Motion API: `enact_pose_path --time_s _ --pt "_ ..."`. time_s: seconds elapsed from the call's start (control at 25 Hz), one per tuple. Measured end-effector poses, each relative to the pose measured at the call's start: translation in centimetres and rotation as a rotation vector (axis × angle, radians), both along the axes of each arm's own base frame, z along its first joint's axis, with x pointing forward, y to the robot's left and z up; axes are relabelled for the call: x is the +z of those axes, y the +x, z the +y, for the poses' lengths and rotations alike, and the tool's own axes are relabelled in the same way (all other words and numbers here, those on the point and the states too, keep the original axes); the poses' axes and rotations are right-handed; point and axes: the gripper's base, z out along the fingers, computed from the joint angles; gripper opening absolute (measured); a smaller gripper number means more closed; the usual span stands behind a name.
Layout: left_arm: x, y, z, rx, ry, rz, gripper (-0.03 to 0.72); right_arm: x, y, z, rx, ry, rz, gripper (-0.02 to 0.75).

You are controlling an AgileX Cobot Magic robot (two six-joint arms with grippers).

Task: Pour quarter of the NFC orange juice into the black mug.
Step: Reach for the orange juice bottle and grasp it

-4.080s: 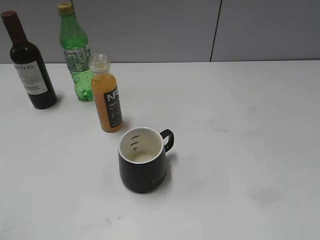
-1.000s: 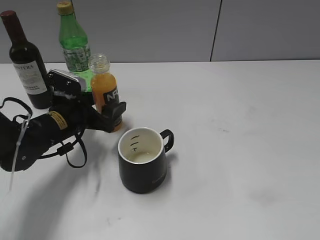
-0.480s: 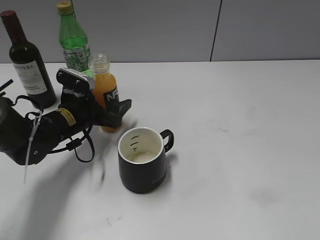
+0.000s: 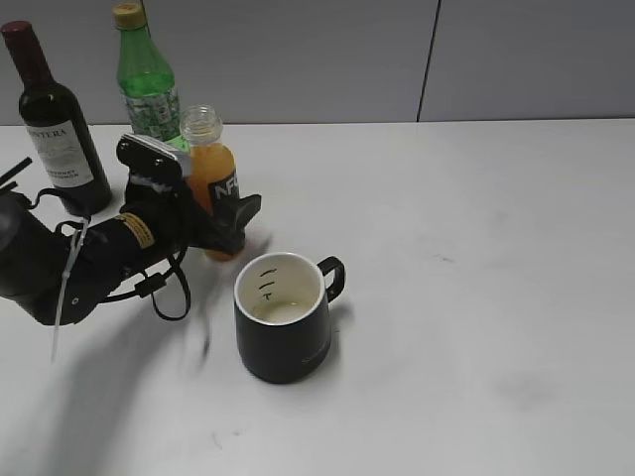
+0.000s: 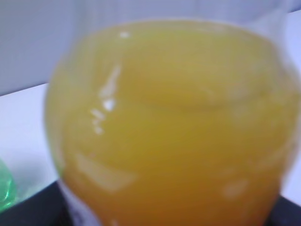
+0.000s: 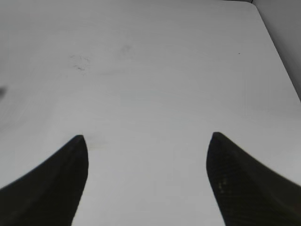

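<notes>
The NFC orange juice [image 4: 210, 164], uncapped, stands at the back left of the white table [image 4: 476, 258]. My left gripper [image 4: 222, 214] is closing around its labelled lower half, one black finger [image 4: 242, 214] showing in front. In the left wrist view the orange bottle [image 5: 174, 122] fills the frame, blurred and very close. The black mug [image 4: 283, 332] stands just in front and to the right of the bottle, handle to the right, with nothing in it. My right gripper [image 6: 147, 141] is open and empty over bare table; it is out of the exterior view.
A dark wine bottle [image 4: 55, 129] and a taller green bottle with a yellow cap [image 4: 147, 89] stand just behind and left of my left arm. The green bottle shows at the left wrist view's lower left [image 5: 5, 193]. The table's corner [image 6: 256, 7] lies far right in the right wrist view.
My left arm came in from the left and its jaws are closing around the juice bottle. In the last half second the bottle shifted slightly to the right.
</notes>
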Motion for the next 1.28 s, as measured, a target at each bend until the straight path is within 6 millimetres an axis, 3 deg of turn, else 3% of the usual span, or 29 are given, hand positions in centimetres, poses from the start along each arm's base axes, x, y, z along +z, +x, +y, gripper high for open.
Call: enact_pose_path --time_s 0.16,0.72,0.92,1.28 --pt "0.0 0.0 0.0 -0.008 0.005 -0.005 0.472 0.0 0.0 0.0 0.0 0.0 0.0 0.594" --pt "0.1 0.0 -0.1 -0.014 0.015 -0.025 0.47 0.0 0.0 0.0 0.0 0.0 0.0 0.594" --pt "0.1 -1.1 0.3 -0.016 0.013 -0.024 0.47 0.0 0.0 0.0 0.0 0.0 0.0 0.594" --pt "2.5 -2.8 1.4 0.001 -0.016 -0.074 0.47 0.0 0.0 0.0 0.0 0.0 0.0 0.594"
